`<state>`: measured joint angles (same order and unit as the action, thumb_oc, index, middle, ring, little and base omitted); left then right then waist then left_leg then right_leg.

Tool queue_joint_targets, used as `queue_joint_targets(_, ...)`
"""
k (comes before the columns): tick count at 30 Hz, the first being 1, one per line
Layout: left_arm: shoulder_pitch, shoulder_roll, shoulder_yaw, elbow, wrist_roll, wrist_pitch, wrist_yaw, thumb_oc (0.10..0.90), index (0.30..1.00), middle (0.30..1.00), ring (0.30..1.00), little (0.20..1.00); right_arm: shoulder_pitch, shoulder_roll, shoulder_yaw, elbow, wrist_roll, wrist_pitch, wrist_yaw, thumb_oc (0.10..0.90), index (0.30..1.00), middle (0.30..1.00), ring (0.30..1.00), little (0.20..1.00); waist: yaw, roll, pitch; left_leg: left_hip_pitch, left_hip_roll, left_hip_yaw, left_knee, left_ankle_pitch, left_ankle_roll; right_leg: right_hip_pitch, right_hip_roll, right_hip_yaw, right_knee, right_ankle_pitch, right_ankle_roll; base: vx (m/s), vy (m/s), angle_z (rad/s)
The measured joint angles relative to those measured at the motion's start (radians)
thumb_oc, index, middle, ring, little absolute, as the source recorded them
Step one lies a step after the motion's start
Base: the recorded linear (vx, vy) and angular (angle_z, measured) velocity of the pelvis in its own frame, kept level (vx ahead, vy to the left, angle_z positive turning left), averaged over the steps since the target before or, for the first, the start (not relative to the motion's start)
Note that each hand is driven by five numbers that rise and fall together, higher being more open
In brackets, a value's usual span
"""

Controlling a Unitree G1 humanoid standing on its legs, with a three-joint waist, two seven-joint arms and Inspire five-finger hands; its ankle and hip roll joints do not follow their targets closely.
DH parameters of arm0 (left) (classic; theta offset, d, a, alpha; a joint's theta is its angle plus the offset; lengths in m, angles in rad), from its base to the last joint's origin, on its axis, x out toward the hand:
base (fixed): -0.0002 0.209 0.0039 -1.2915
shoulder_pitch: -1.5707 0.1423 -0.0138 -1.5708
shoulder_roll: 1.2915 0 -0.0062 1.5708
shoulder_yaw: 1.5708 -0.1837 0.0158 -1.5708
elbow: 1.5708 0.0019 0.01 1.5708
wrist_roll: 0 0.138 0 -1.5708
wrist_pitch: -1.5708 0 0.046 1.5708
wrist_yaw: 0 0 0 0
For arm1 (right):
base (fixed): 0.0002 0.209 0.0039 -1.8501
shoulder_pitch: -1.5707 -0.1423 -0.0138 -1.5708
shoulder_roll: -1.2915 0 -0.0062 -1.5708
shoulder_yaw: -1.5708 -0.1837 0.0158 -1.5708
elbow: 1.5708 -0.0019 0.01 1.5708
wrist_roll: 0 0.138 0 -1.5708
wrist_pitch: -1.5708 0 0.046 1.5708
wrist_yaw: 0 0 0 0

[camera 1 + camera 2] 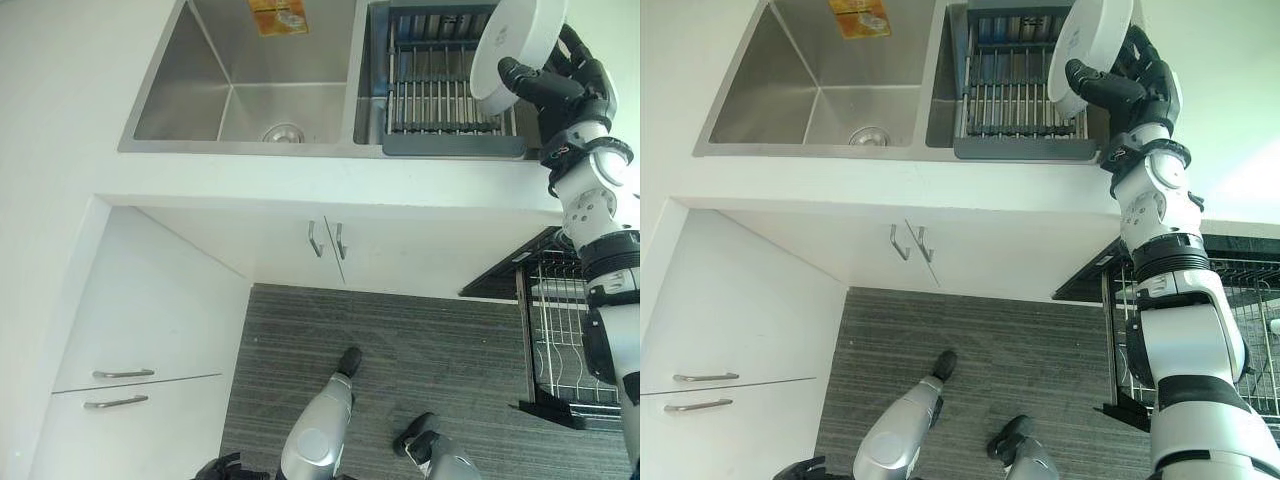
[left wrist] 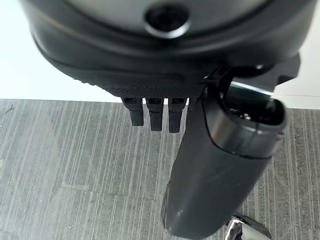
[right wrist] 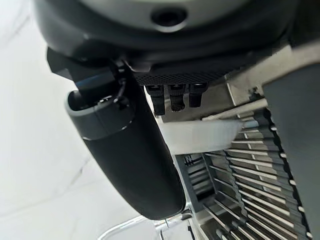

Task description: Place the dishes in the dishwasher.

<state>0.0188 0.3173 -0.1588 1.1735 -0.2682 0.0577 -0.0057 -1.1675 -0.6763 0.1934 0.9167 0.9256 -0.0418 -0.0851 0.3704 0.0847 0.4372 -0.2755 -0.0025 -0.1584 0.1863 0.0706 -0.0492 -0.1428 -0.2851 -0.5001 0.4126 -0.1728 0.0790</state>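
The right hand (image 1: 1135, 75) grips a white plate (image 1: 1090, 45), tilted on edge, above the right end of the dish rack (image 1: 445, 95) in the right sink basin. The left sink basin (image 1: 240, 80) lies open, bare but for its drain and an orange-yellow label. Down on the right, the pulled-out dishwasher rack (image 1: 565, 340) stands open from above, its dark door frame (image 1: 525, 330) along the left side.

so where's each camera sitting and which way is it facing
Left eye view: on the head, looking down at the sink, dish rack and the right hand holding a white plate.
Right eye view: same scene, slightly offset.
Left wrist view: along the left hand toward grey floor.
Right wrist view: along the right hand toward plate and rack.
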Motion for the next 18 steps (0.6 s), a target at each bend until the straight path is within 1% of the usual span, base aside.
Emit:
queue_joint_targets(2, 0.005, -0.003, 0.0, -0.05, 0.0, 0.04, 0.0, 0.8, 0.9, 0.9, 0.9, 0.9, -0.017, 0.002, 0.005, 0.0, -0.001, 0.025, -0.012, 0.8, 0.9, 0.9, 0.9, 0.9, 0.001, 0.0, 0.0, 0.011, -0.001, -0.001, -0.001, 0.0, 0.0, 0.013, 0.0, -0.003, -0.005, 0.002, 0.001, 0.05, 0.066, 0.03)
queue_joint_targets(4, -0.007, -0.005, -0.001, -0.084, 0.0, 0.069, 0.0, 0.8, 0.9, 0.9, 0.9, 0.9, -0.039, -0.001, 0.011, 0.0, -0.001, 0.033, -0.011, 0.8, 0.9, 0.9, 0.9, 0.9, -0.002, 0.001, 0.0, 0.025, -0.002, 0.0, -0.003, -0.001, 0.001, 0.03, -0.001, -0.003, -0.011, 0.004, 0.002, 0.01, 0.09, 0.01)
queue_joint_targets(5, -0.015, -0.006, -0.002, -0.088, 0.0, 0.073, 0.0, 0.8, 0.9, 0.9, 0.9, 0.9, -0.053, -0.001, 0.012, 0.0, -0.001, 0.035, -0.01, 0.8, 0.9, 0.9, 0.9, 0.9, -0.004, 0.001, 0.0, 0.028, -0.003, 0.002, -0.005, -0.001, 0.002, 0.031, -0.002, -0.002, -0.01, 0.004, 0.003, -0.01, 0.093, -0.01)
queue_joint_targets(7, -0.041, -0.004, -0.003, -0.094, -0.003, 0.11, 0.0, 0.8, 0.9, 0.9, 0.9, 0.9, -0.076, -0.002, 0.012, -0.001, -0.002, 0.042, 0.005, 0.8, 0.9, 0.9, 0.9, 0.9, -0.014, 0.002, 0.0, 0.032, -0.003, 0.012, -0.017, -0.009, 0.006, 0.029, -0.007, 0.002, -0.009, 0.006, 0.003, -0.01, 0.077, -0.02)
queue_joint_targets(10, -0.069, -0.004, -0.003, -0.094, -0.005, 0.145, -0.003, 0.8, 0.9, 0.9, 0.9, 0.9, -0.078, -0.001, 0.031, -0.001, -0.002, 0.058, 0.018, 0.8, 0.9, 0.9, 0.9, 0.9, -0.031, 0.014, 0.004, 0.029, -0.001, 0.028, -0.017, -0.009, 0.008, 0.026, -0.014, 0.005, -0.006, 0.006, 0.004, -0.01, 0.057, 0.0)
queue_joint_targets(11, -0.072, -0.005, -0.003, -0.095, -0.005, 0.146, -0.003, 0.8, 0.9, 0.9, 0.9, 0.9, -0.078, -0.001, 0.036, -0.001, -0.002, 0.063, 0.022, 0.8, 0.9, 0.9, 0.9, 0.9, -0.035, 0.018, 0.006, 0.028, -0.001, 0.035, -0.017, -0.007, 0.01, 0.024, -0.016, 0.005, -0.001, 0.009, 0.006, 0.0, 0.055, -0.03)
queue_joint_targets(12, -0.077, -0.004, -0.003, -0.094, -0.007, 0.158, -0.004, 0.8, 0.9, 0.9, 0.9, 0.9, -0.078, -0.001, 0.041, 0.0, -0.002, 0.067, 0.024, 0.77, 0.855, 0.855, 0.855, 0.855, -0.041, 0.021, 0.005, 0.024, -0.001, 0.042, -0.016, -0.007, 0.011, 0.015, -0.019, 0.011, 0.0, 0.01, 0.007, 0.01, 0.027, -0.06)
queue_joint_targets(13, -0.084, -0.003, -0.003, -0.085, -0.015, 0.161, -0.004, 0.8, 0.9, 0.9, 0.9, 0.9, -0.078, -0.001, 0.042, 0.0, -0.002, 0.067, 0.027, 0.516, 0.474, 0.474, 0.474, 0.474, -0.041, 0.023, 0.005, 0.018, -0.002, 0.043, -0.015, -0.004, 0.016, 0.01, -0.019, 0.011, 0.002, 0.012, 0.009, 0.0, 0.0, 0.0)
queue_joint_targets(14, -0.088, -0.002, -0.003, -0.081, -0.031, 0.163, -0.004, 0.8, 0.9, 0.9, 0.9, 0.9, -0.078, -0.001, 0.044, 0.001, -0.002, 0.071, 0.028, 0.4, 0.3, 0.3, 0.3, 0.3, -0.048, 0.024, 0.006, 0.015, -0.003, 0.042, -0.015, 0.008, 0.016, 0.008, -0.019, 0.012, 0.002, 0.012, 0.01, 0.01, 0.012, 0.04)
queue_joint_targets(18, -0.09, -0.002, -0.003, -0.082, -0.042, 0.166, -0.005, 0.8, 0.9, 0.9, 0.9, 0.9, -0.078, -0.004, 0.045, 0.002, -0.017, 0.07, 0.02, 0.4, 0.3, 0.3, 0.3, 0.3, -0.055, 0.024, 0.005, 0.016, -0.004, 0.038, -0.015, 0.015, 0.015, 0.01, -0.013, 0.025, -0.004, 0.01, 0.012, 0.0, 0.003, 0.06)
